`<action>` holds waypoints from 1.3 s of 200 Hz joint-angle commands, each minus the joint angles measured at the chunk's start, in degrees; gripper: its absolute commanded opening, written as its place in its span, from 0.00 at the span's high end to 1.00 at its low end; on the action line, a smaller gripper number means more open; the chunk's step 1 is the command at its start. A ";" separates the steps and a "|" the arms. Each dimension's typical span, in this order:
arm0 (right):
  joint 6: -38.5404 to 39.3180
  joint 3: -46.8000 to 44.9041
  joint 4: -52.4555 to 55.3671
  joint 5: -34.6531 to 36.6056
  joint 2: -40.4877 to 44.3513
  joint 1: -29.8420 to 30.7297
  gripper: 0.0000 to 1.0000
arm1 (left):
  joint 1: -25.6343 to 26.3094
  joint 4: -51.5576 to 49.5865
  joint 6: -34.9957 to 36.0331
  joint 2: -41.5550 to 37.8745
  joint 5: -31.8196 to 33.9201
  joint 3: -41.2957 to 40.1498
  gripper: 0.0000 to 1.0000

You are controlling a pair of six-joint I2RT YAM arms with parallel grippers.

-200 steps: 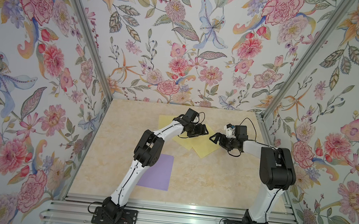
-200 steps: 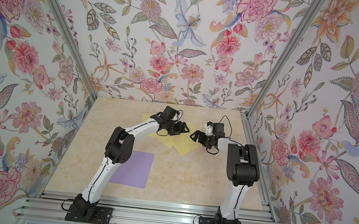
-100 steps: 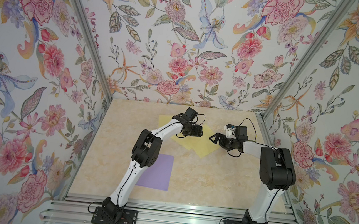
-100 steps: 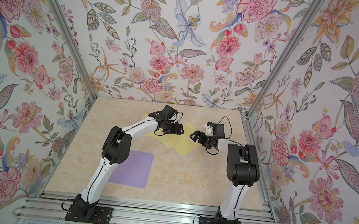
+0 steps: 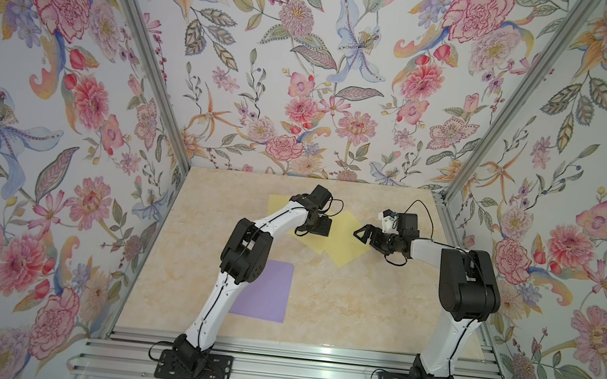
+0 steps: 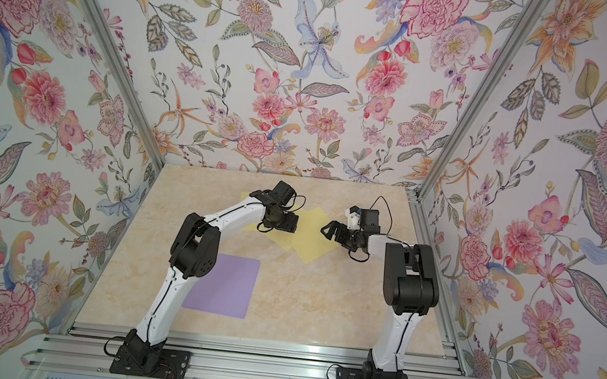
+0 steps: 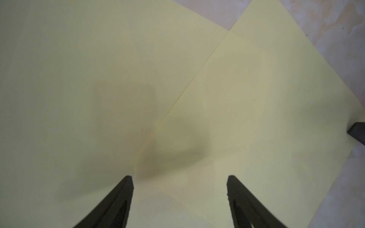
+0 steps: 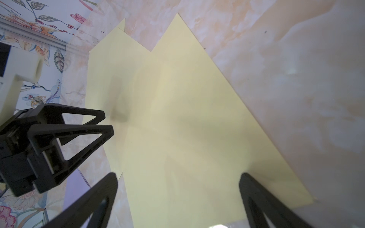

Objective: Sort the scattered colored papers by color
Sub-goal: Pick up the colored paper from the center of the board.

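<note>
- The yellow papers (image 5: 344, 241) lie overlapped toward 12 o'clock on the surface (image 5: 358, 311); the purple paper (image 5: 268, 290) lies alone near 8 o'clock.
- Left fingers (image 7: 116, 203) stand wide apart and empty over the overlap seam; a pinch there could crumple or drag both sheets (thin paper, nothing to bite).
- Right fingers (image 8: 98, 193), fully spread and empty, sit at the pile's 3 o'clock corner: a push may skew it, or the arms may clash.

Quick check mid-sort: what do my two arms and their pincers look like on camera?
The left arm and right arm have white links with bulky black joint housings. Thin black cables loop at the wrists. The left pincer and right pincer have black, ribbed fingers with open triangular frames. The right wrist carries a small white block.
</note>
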State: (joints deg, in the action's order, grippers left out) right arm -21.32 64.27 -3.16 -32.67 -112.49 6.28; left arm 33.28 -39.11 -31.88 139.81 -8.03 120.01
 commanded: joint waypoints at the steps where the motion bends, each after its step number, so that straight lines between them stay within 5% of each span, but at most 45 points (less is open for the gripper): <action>1: -1.09 -2.18 3.42 -0.82 -2.91 0.31 0.00 | 0.27 -1.44 0.67 -2.09 2.62 -0.30 0.22; 260: -1.74 -3.06 2.07 -2.40 -3.48 0.40 0.00 | 0.65 -1.61 -2.05 3.80 -0.09 2.84 0.21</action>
State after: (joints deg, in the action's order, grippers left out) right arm -21.87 63.26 -6.09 -34.54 -112.86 6.28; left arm 33.41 -39.44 -32.73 141.45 -7.09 121.30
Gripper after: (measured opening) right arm 0.997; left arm 0.788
